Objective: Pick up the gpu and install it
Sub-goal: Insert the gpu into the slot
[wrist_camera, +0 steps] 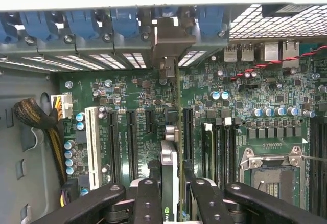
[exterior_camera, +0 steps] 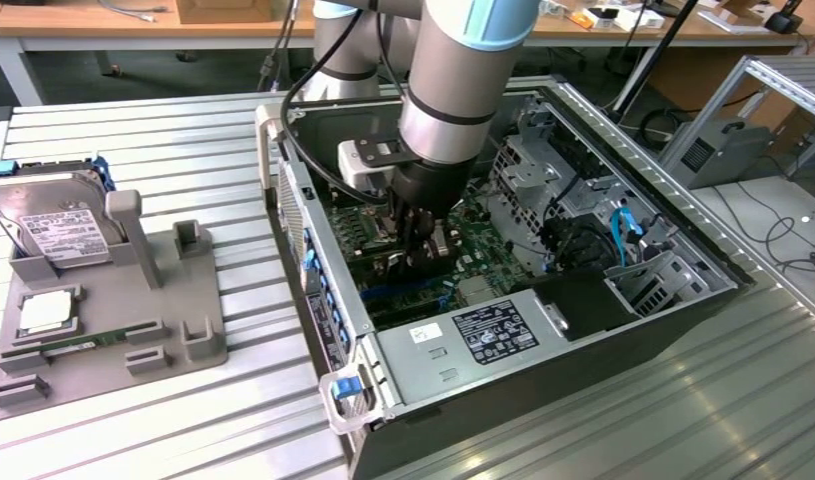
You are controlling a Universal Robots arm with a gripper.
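The exterior view looks down at an angle from above and in front of the table [exterior_camera: 140, 420], far enough back to take in the whole open case [exterior_camera: 647, 300], the arm [exterior_camera: 447, 90] and the grey holder [exterior_camera: 180, 330] at the exterior view's left. The wrist view sits close above the motherboard [wrist_camera: 138, 101], looking along the gripper [wrist_camera: 168, 203] toward the case's slotted rear wall. Both views share the motherboard and gripper.

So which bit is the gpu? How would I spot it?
Look inside the open computer case, over the green motherboard. The gripper is down in there, and the gpu is the thin card clamped edge-on between its black fingers. Its neighbours, the long slots, are fixed to the motherboard.
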